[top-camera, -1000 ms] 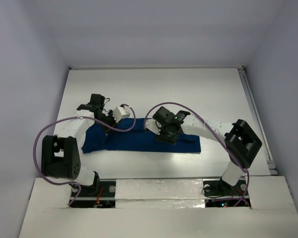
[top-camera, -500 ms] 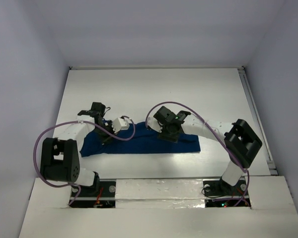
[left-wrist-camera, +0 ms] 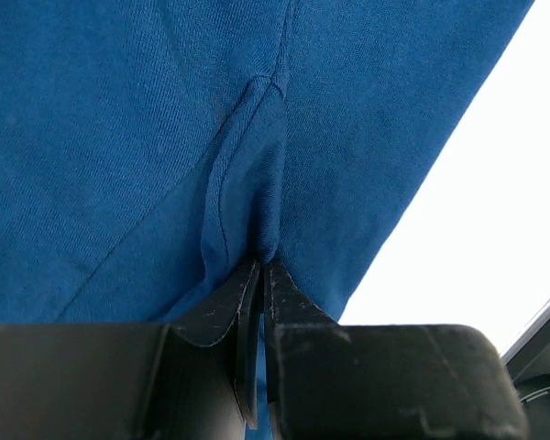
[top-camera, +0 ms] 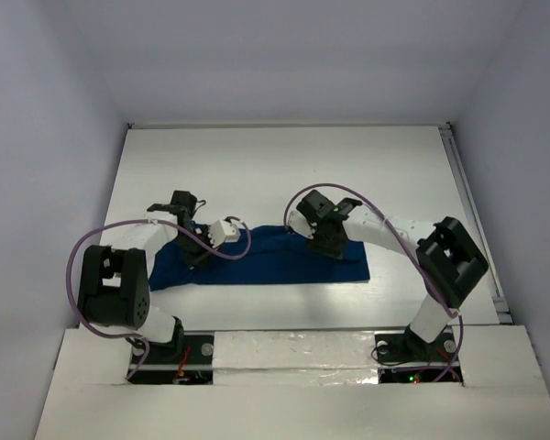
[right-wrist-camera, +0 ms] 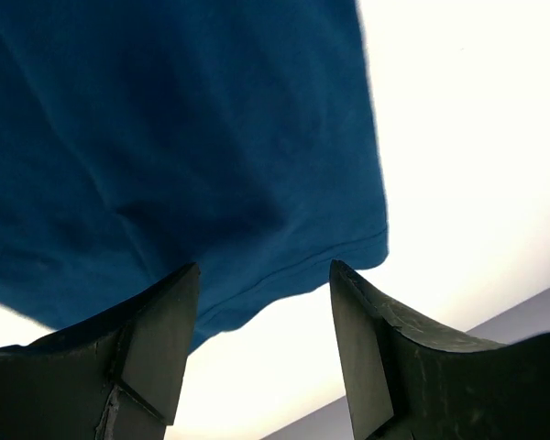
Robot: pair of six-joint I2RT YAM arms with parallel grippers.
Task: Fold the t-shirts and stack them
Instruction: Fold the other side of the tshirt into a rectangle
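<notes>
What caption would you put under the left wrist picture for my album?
Left gripper pinching a raised fold of the blue t-shirt beside the white table.

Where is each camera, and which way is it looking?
Top: above and behind the arms, looking down at the table and shirt; left arm and right arm show.
Left wrist: on the left arm, looking down at the shirt; left gripper shut on a fold.
Right wrist: on the right arm, looking down at the shirt's edge; right gripper open, holding nothing.
Shared: all three see the blue shirt.
</notes>
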